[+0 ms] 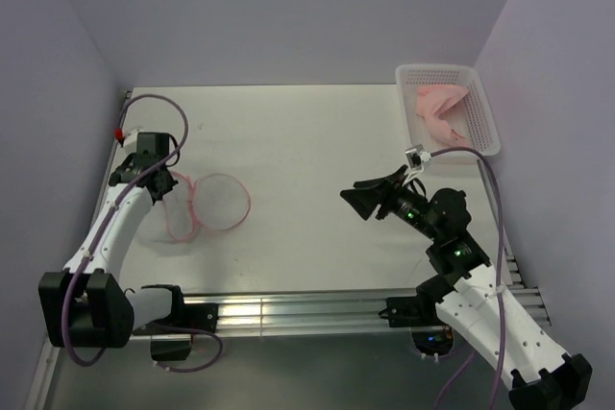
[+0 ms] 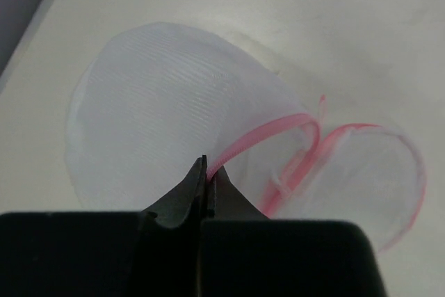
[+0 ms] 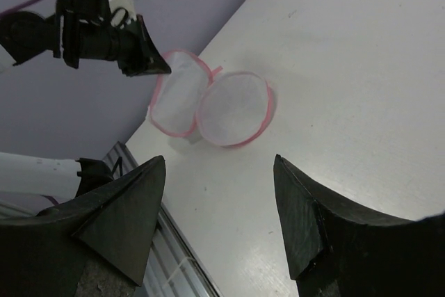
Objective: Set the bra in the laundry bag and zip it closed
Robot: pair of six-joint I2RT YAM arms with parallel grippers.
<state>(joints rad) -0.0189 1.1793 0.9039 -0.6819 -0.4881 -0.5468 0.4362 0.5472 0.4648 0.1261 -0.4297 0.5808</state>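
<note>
White table (image 1: 317, 141): laundry bag (image 1: 216, 201) rim pinched tight by left gripper (image 2: 207, 169), flap held up, presumably for loading; right gripper (image 3: 220, 165) spread, empty.

Top view: bright, even, diffuse light from overhead. The white surface (image 1: 317, 141) looks slightly washed out, w/ only faint, soft shadows on it. Pale glare streak on the metal rail (image 1: 288, 309) at the near edge. Focus sharp throughout.

Left wrist view: dimmer, greyish. The left hand (image 2: 206, 172) is a near-black, underexposed mass at btm. The laundry bag (image 2: 160, 102) mesh is soft, its far edge blurred.

Right wrist view: the right hand (image 3: 219, 165) shows as two dark, soft-edged silhouettes in fgd. Bkgd fairly crisp, horizon tilted.
</note>
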